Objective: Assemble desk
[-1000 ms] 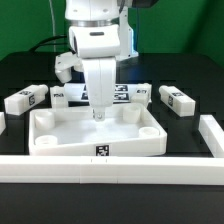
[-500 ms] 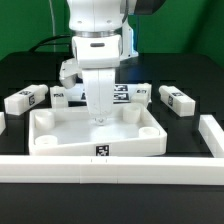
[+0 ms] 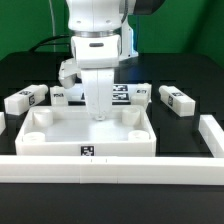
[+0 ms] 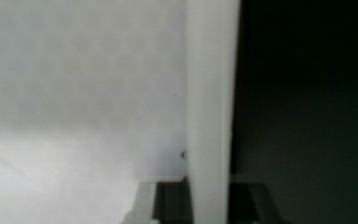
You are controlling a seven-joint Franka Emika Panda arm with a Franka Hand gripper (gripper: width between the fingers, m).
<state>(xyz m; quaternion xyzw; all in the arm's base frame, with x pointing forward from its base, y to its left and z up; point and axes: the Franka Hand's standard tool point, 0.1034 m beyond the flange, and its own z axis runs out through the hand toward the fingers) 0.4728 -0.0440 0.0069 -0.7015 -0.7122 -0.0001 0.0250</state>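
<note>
Well, the desk top [image 3: 85,130] lies flat on the black table [image 3: 185,60] with its open side up, and I take it as my reference for everything else. It is a wide, shallow tray of white plastic with a raised rim and a socket in each corner. I judge it to be light and stiff, but smooth, so it may slide or turn on the table when it is pushed at one point only. The thin rim is the natural place to take hold of it, because the floor is too flat and the corners are too thick for the fingers. The gripper [image 3: 99,116] stands at the middle of the far rim of the desk top, and it is clenched on that rim. In the wrist view I see the white wall of the rim [image 4: 208,100] running close to the camera, and the fingertips themselves show at the bottom, on either side of it. Beyond the desk top, one leg [image 3: 26,98] lies off its far corner on the exterior view's left, and another leg [image 3: 177,98] lies off the far corner on the exterior view's right; both are apart from it. The front border rail [image 3: 110,166] runs just beside the near wall of the desk top.
</note>
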